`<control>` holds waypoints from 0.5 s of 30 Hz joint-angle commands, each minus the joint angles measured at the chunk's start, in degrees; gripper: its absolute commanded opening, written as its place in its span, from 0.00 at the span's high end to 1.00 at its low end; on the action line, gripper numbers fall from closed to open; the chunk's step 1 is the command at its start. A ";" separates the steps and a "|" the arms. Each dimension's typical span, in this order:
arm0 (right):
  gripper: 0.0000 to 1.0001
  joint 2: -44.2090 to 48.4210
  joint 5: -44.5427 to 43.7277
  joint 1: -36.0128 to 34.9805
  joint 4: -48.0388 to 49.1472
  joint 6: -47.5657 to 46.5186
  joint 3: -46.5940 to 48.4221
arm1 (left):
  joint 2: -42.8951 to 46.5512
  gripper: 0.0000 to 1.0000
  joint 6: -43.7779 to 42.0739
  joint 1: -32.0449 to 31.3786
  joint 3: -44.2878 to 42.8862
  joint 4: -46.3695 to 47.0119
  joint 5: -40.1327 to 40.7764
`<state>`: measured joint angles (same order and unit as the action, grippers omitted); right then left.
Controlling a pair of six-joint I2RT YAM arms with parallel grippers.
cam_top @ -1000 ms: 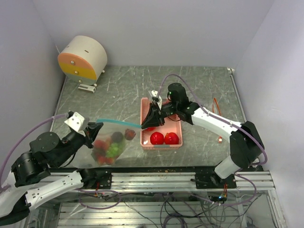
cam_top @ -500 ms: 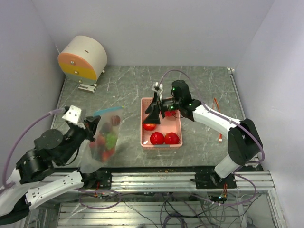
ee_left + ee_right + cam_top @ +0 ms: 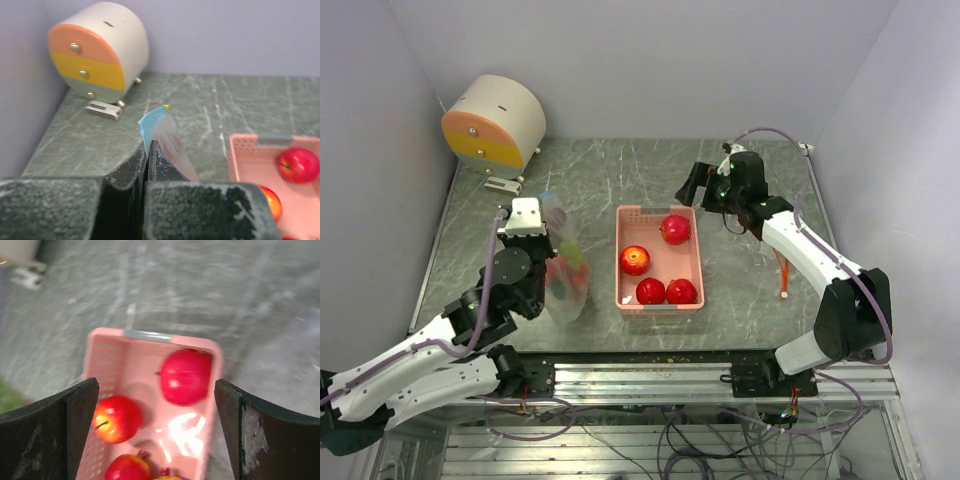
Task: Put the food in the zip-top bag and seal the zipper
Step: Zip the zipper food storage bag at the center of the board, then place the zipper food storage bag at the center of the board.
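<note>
The clear zip-top bag (image 3: 563, 275) hangs upright from its blue zipper edge (image 3: 150, 122), left of the tray. My left gripper (image 3: 148, 146) is shut on that edge. Green and red food (image 3: 566, 268) shows inside the bag. The pink tray (image 3: 660, 212) holds several red apples (image 3: 675, 229). My right gripper (image 3: 692, 186) is open behind the tray's far right corner, with nothing between its fingers. In the right wrist view that gripper (image 3: 156, 390) looks down on the tray (image 3: 150, 336) with apples (image 3: 185, 376) below it.
A round toy drawer unit (image 3: 495, 122) in orange and yellow stands at the back left, with a small white piece (image 3: 503, 184) lying in front of it. An orange cable (image 3: 782, 262) runs along the table's right side.
My right gripper opened, let go of the bag's edge and pulled back to the right, past the tray. My left arm swung the bag toward the back of the table and turned it, so it hangs upright.
</note>
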<state>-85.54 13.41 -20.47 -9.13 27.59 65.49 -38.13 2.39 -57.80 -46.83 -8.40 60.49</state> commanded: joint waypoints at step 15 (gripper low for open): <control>0.00 -3.58 -51.41 2.86 -23.34 14.89 -0.06 | -2.92 0.00 9.37 8.23 3.29 -1.18 -0.87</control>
<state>-91.48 -29.32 -18.85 -29.56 37.95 66.52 -42.04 8.88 -50.13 -43.07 -6.79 66.30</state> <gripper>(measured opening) 0.999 0.991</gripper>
